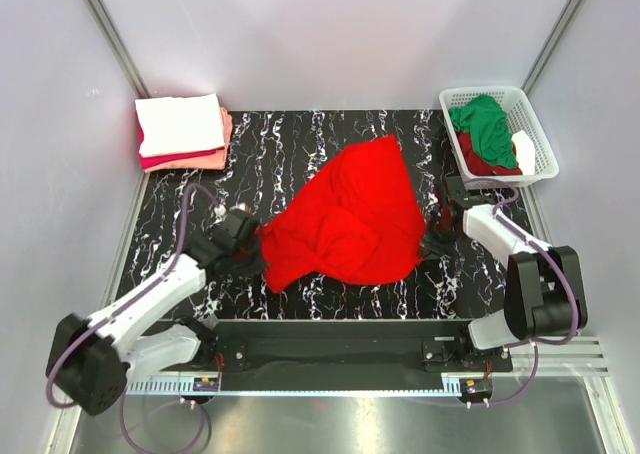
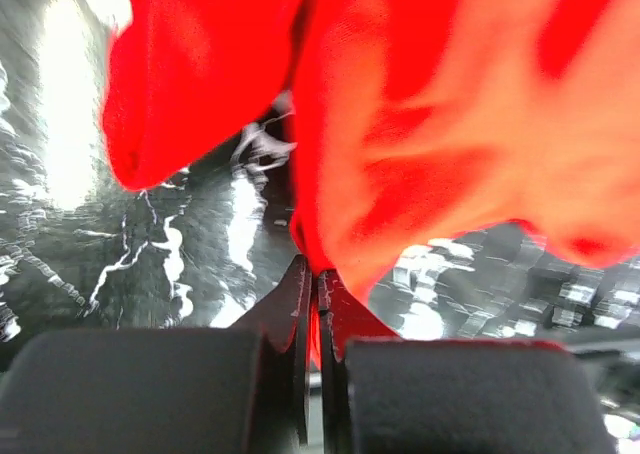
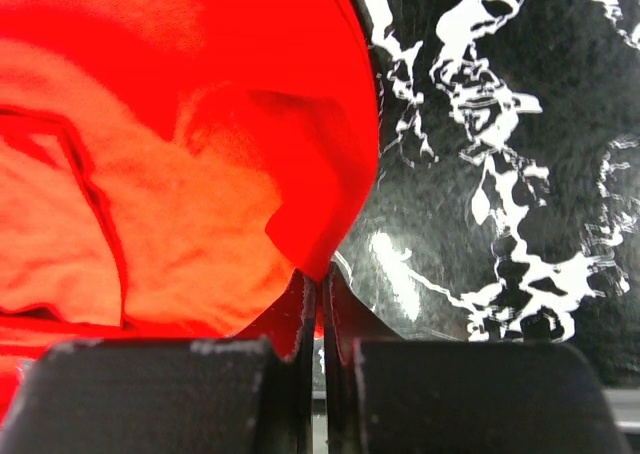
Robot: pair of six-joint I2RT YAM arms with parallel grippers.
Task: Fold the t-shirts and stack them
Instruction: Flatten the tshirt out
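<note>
Both jaws pinch red t-shirt (image 1: 345, 214) edges — opposite sides.

- Robot test cell in a lab, not a home
- Bare white panel walls (image 1: 330, 34) on aluminium struts (image 1: 108, 29) box in the bench
- left arm (image 1: 150, 299) and right arm (image 1: 500, 236) bolted to a black base plate (image 1: 330, 349); slotted cable duct (image 1: 320, 385) along the near edge
- black marbled table (image 1: 290, 139) carries laundry as props: red t-shirt (image 1: 350, 219), folded stack (image 1: 182, 129), white basket (image 1: 543, 142)
</note>
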